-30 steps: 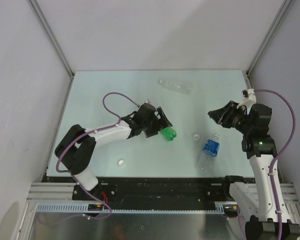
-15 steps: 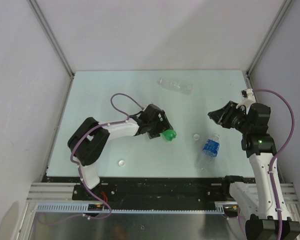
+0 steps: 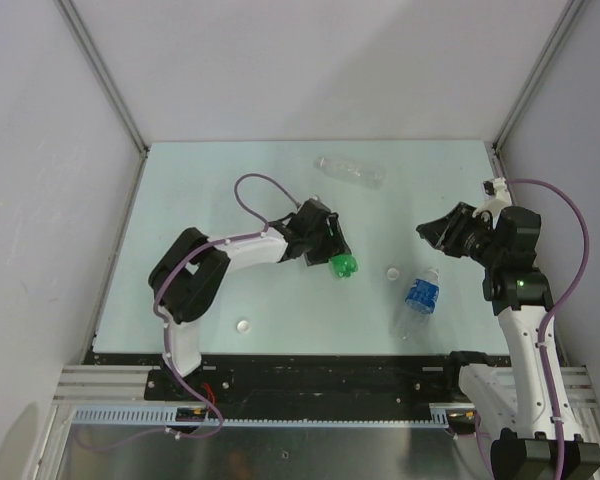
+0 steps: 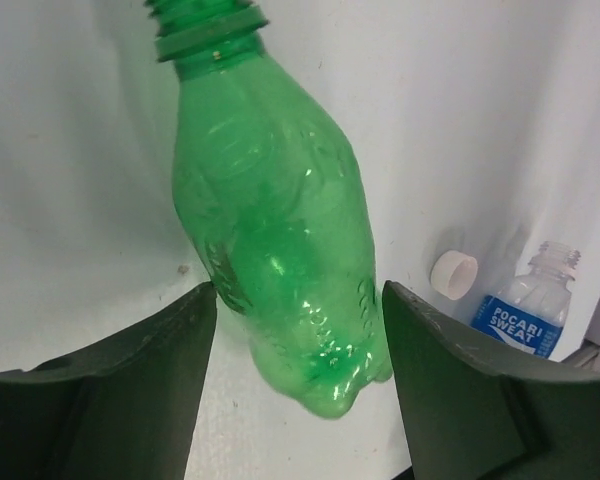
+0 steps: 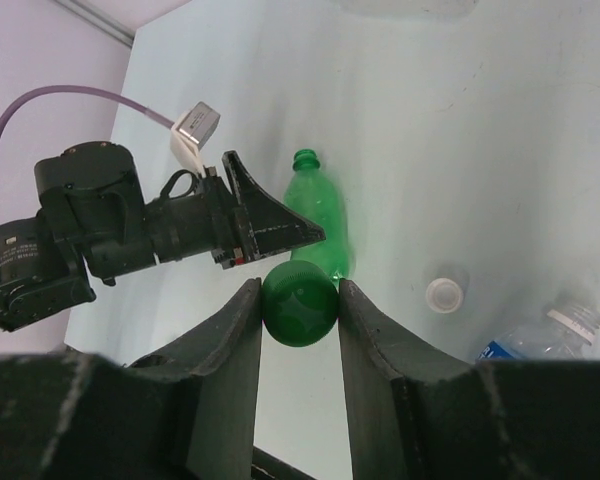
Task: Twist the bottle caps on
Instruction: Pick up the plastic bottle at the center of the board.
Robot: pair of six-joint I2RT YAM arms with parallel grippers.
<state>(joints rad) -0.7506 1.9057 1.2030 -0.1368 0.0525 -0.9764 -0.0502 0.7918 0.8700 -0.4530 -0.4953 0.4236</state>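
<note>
The translucent green bottle lies uncapped on the table, neck pointing away from my left wrist. My left gripper straddles its lower body. The left finger touches the bottle and a thin gap shows at the right finger, so it is open. From above, only the bottle's base shows past the left gripper. My right gripper is shut on the green cap and hangs above the table at the right. One white cap lies between the arms, another near the front edge.
A clear bottle with a blue label lies uncapped below the right gripper, close to the middle white cap. A clear unlabelled bottle lies at the back of the table. Walls enclose the table on three sides.
The left arm's elbow has swung right and slightly toward the back of the table, and its jaws have narrowed around the green bottle. The right arm and its cap have not moved.
</note>
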